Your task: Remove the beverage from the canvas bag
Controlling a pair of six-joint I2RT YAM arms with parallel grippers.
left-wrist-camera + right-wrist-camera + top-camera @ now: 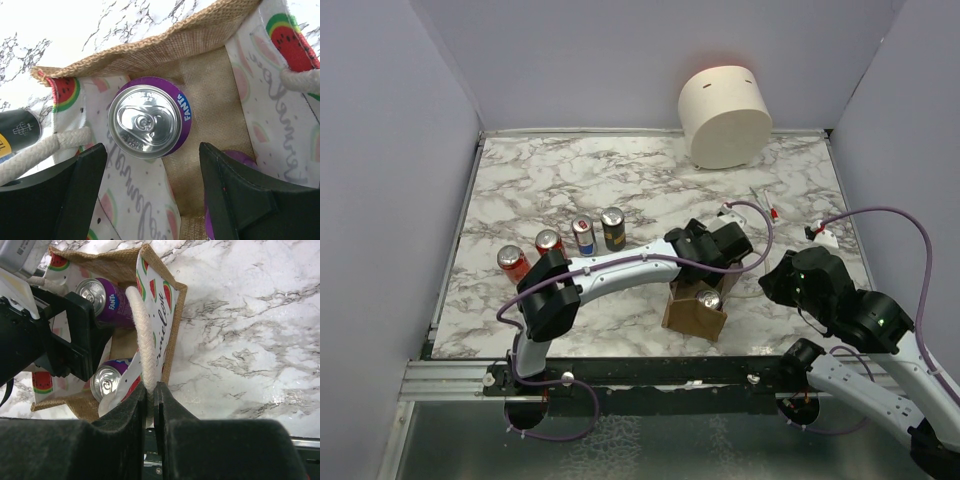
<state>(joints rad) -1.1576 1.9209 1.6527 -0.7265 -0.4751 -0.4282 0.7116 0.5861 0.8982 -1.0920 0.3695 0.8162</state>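
I am reading the left arm (620,268) as reaching from its base at the near edge out to the right, with the forearm running low and nearly level and the wrist bending downward at the end. The left gripper (152,160) is pointing down with its jaws standing apart. Both black fingers (75,195) are showing clear gaps on their inner sides and gripping nothing. The right arm (865,322) is folding up from its base at the lower right, elbow raised, wrist angling left and down. The right gripper (151,402) is pinching its fingers (127,432) together on a white rope handle (142,340), the pads nearly meeting around it.
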